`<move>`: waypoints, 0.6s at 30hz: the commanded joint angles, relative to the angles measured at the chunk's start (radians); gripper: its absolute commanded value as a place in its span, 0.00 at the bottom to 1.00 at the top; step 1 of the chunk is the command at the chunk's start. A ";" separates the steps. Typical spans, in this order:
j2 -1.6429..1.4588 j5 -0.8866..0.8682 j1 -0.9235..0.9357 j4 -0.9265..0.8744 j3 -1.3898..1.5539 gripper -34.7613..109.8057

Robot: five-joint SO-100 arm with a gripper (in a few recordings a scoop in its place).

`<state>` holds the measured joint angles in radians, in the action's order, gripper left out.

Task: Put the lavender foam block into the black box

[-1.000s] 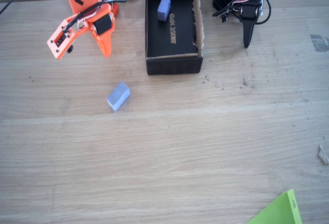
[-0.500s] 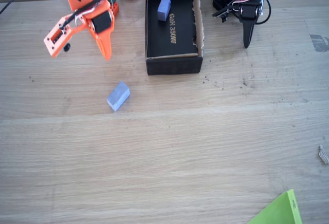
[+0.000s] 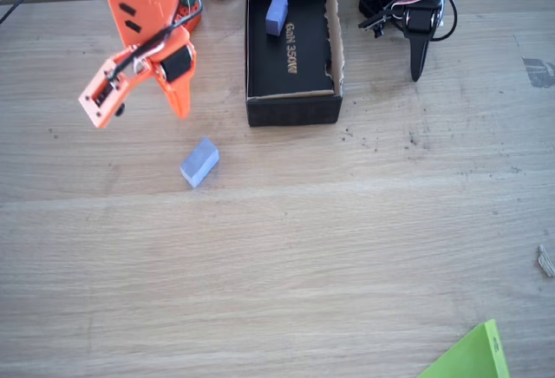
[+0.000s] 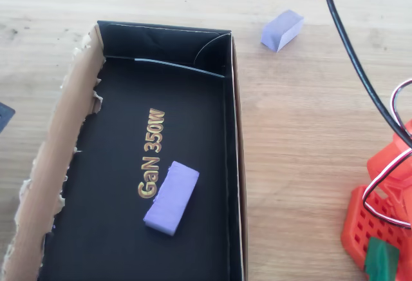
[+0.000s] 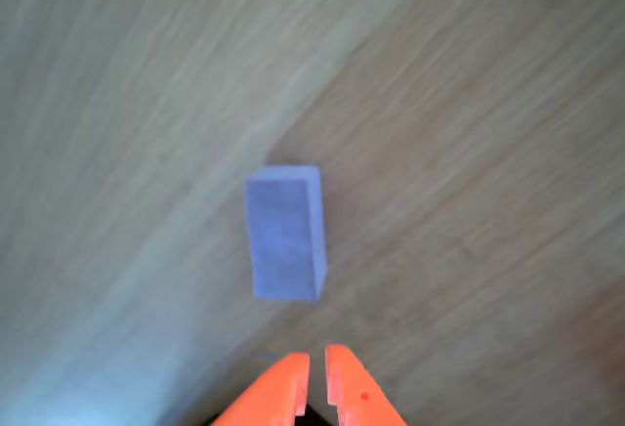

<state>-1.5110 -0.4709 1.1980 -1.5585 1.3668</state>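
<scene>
The lavender foam block lies loose on the wooden table, in front of and to the left of the black box. In the overhead view the block sits just beyond the box's near left corner. A second, slimmer lavender block lies inside the box beside the gold lettering. My orange gripper hangs above the table behind and to the left of the loose block, not touching it. In the wrist view its fingertips are together, with the block just ahead of them.
A green sheet pokes in at the front right corner and a small scrap lies at the right edge. My arm's orange base stands to the left of the box. Cables run along the table's back edge.
The gripper has come down and forward a little towards the loose block. Both blocks and the box have stayed put.
</scene>
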 commanded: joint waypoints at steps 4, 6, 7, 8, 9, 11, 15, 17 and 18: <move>0.009 -0.181 -0.020 -0.003 -0.051 0.24; 0.012 -0.224 -0.021 0.000 -0.051 0.24; 0.014 -0.250 -0.023 -0.002 -0.051 0.24; 0.014 -0.288 -0.023 -0.011 -0.051 0.24; 0.014 -0.311 -0.025 -0.017 -0.051 0.24; 0.015 -0.336 -0.028 -0.020 -0.051 0.24; 0.014 -0.298 -0.034 -0.012 -0.035 0.24; 0.011 -0.219 -0.029 0.009 -0.031 0.24; 0.009 -0.166 -0.026 0.026 -0.031 0.24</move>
<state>-1.4772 -0.7240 1.1474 -1.5509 1.3530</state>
